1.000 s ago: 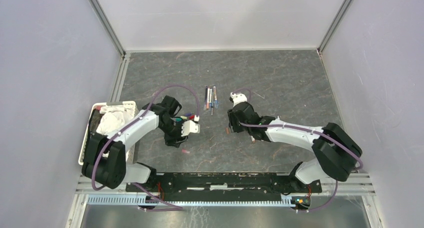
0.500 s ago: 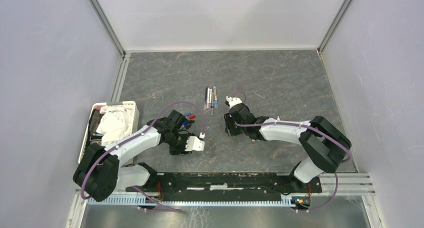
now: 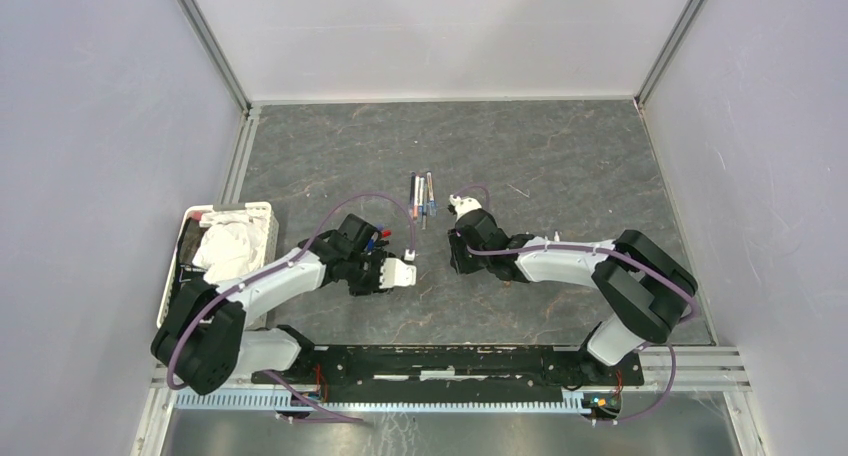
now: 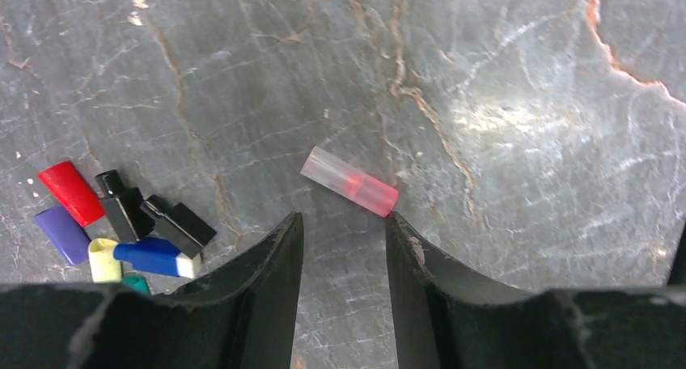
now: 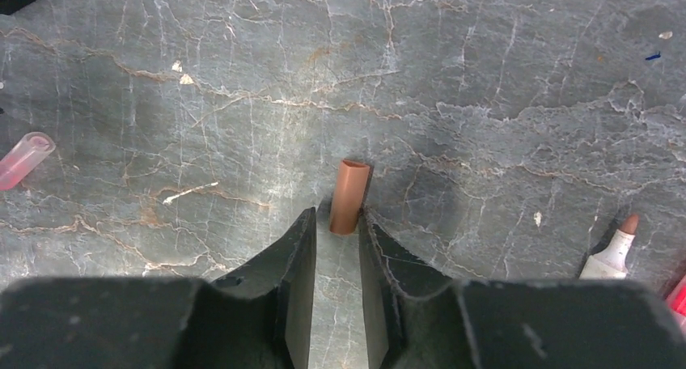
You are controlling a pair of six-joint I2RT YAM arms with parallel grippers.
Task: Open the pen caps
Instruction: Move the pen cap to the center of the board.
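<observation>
Grey marbled surface (image 3: pixel 560 156) carries a clear-pink cap (image 4: pixel 349 181) just ahead of the left tool (image 4: pixel 344 223), jaws apart, and a brown cap (image 5: pixel 349 197) with its near end between the narrowly parted jaws of the right tool (image 5: pixel 336 219); closing off-centre could, I judge, flick either cap away.

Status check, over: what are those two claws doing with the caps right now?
Left gripper open, above pink cap, empty. Right gripper open, tips straddling brown cap end. Nothing in the way.

Grey, orange-veined table (image 4: pixel 526 78) carries a pink-and-clear cap (image 4: pixel 349 181) and a brown cap (image 5: pixel 350 192).
</observation>
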